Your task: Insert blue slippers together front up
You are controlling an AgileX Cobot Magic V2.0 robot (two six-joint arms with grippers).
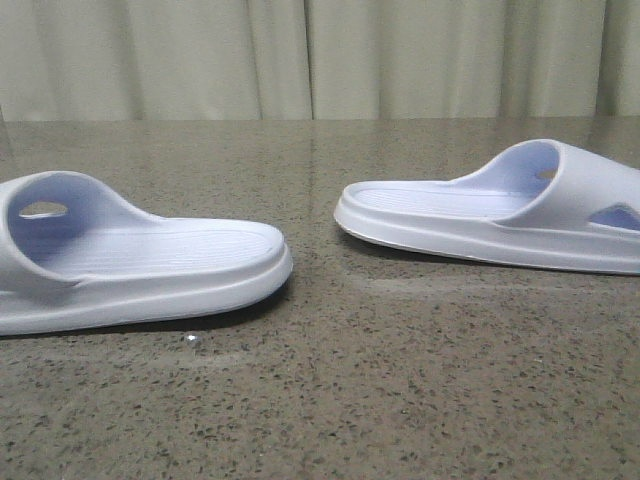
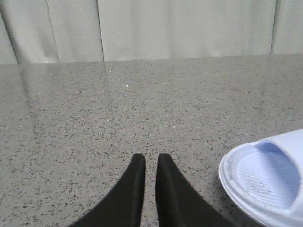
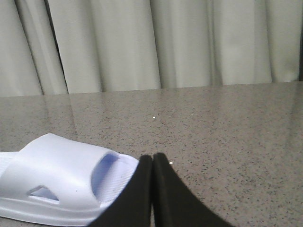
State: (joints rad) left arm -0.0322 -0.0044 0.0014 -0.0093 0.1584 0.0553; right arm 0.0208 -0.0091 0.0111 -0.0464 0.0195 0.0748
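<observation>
Nearest the front camera, the left slipper (image 1: 150, 265) lies flat on the speckled stone table (image 1: 330, 400), heel end pointing toward the centre. A small shiny speck (image 1: 191, 340), possibly a droplet, sits just before it. Farther back, the right slipper (image 1: 500, 210) lies sole down, well apart, heel toward its partner. The left gripper (image 2: 150, 161) is nearly closed, a thin gap remaining, gripping nothing. The right gripper (image 3: 152, 158) is closed, empty. Pale curtains (image 1: 320, 55) hang behind.
</observation>
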